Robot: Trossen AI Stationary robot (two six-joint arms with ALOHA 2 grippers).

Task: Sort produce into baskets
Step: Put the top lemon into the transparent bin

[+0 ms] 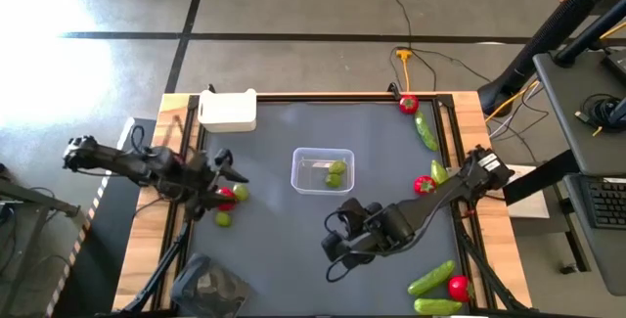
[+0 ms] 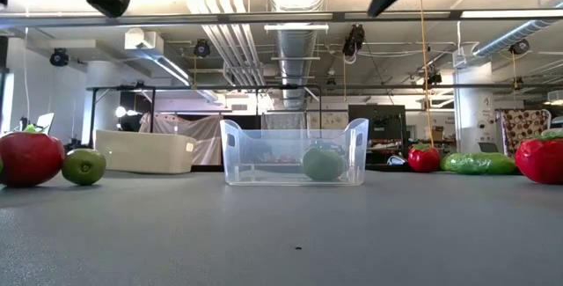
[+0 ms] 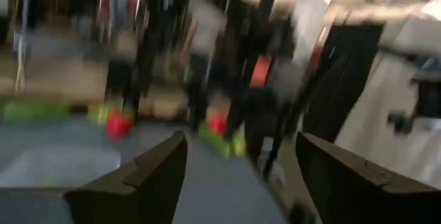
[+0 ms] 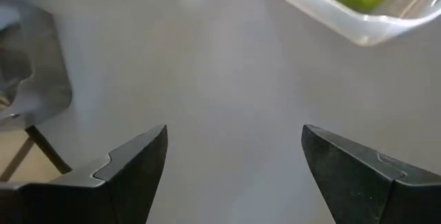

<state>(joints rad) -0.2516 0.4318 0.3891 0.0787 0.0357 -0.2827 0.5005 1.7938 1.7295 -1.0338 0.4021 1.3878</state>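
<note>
The clear tub (image 1: 323, 171) stands mid-table with yellow-green fruits (image 1: 335, 171) in it. The white tub (image 1: 227, 111) is at the far left and the dark tray (image 1: 210, 284) at the near left. My left gripper (image 1: 230, 166) is open and empty, raised above a tomato (image 1: 225, 198) and two round green fruits (image 1: 241, 193) (image 1: 223, 219) lying on the table. My right gripper (image 1: 333, 240) is open and empty, near of the clear tub (image 4: 344, 10); its fingers (image 4: 131, 169) point at bare table.
More produce lies on the right: tomatoes (image 1: 409, 105) (image 1: 424, 185) (image 1: 458, 285) and cucumbers (image 1: 426, 132) (image 1: 439, 172) (image 1: 430, 279) (image 1: 438, 306). In the low view a tomato (image 2: 31, 157) and a green fruit (image 2: 84, 166) sit at the left.
</note>
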